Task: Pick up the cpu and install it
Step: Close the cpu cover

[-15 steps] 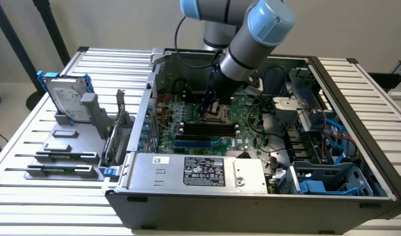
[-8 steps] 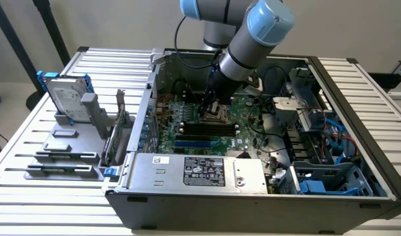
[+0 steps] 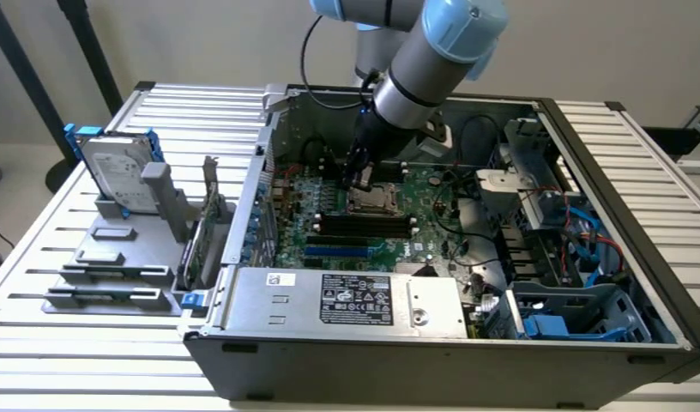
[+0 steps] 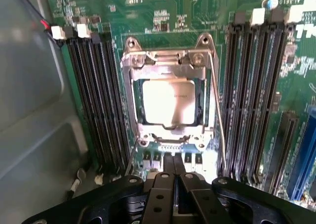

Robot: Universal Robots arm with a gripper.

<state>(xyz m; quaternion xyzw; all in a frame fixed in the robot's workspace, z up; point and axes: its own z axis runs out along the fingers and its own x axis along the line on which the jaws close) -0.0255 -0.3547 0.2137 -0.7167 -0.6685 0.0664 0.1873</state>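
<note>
On the exterior view's left you see a hard drive (image 3: 112, 167) in a blue bracket standing upright on a grey rack (image 3: 107, 296), with grey plastic bars (image 3: 112, 273) lying on the same rack. Moving right, the open computer case (image 3: 442, 365) rests on the slatted table (image 3: 52, 352), its green motherboard (image 3: 327, 249) facing up and a silver power supply (image 3: 350, 296) along the near wall. The arm reaches down into the case, and your gripper (image 3: 359, 182) hangs low over the processor socket near the board's middle. In the wrist view the gripper (image 4: 174, 182) has its 2 fingers pressed together with no gap, holding nothing. The cpu (image 4: 168, 103) lies flat in the socket, just beyond the fingertips and apart from them, silver top up inside a metal frame (image 4: 129, 105). 2 banks of black memory slots (image 4: 94, 100) flank the socket, 1 on each side, and a thin wire lever (image 4: 217, 125) runs along 1 edge of the frame. At the exterior view's right sit blue drive cages (image 3: 579, 322).
</note>
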